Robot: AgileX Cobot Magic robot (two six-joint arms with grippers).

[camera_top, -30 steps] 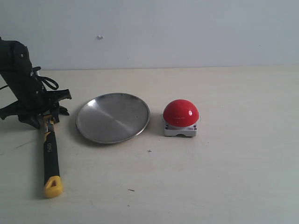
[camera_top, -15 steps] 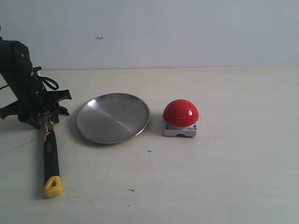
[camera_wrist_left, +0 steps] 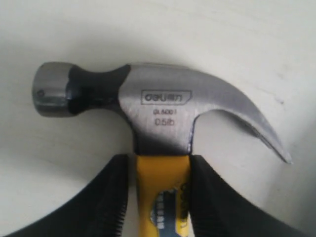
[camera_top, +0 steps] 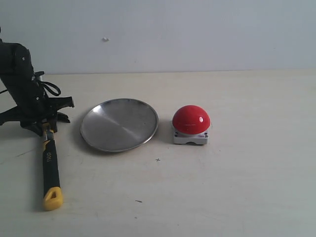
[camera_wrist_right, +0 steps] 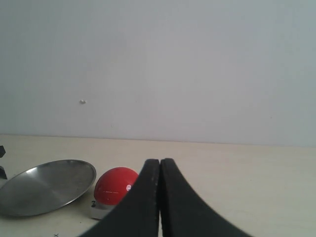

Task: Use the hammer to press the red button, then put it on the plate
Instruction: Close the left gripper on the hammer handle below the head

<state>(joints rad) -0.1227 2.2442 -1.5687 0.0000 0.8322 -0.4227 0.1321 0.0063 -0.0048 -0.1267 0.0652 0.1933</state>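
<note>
The hammer lies on the table at the far left, yellow end toward the front and its steel head hidden under the left arm in the exterior view. My left gripper is closing on the hammer's yellow neck, with black fingers on either side just below the head. The silver plate sits beside it to the right, and the red button further right. My right gripper is shut on nothing, out of the exterior view, looking toward the button and the plate.
A pale wall runs close behind the beige table. Cables hang off the left arm near the table's back left edge.
The hammer's handle has swung slightly left, its yellow end shifting leftward. The left gripper has drawn in on the neck. Plate and button have not moved.
</note>
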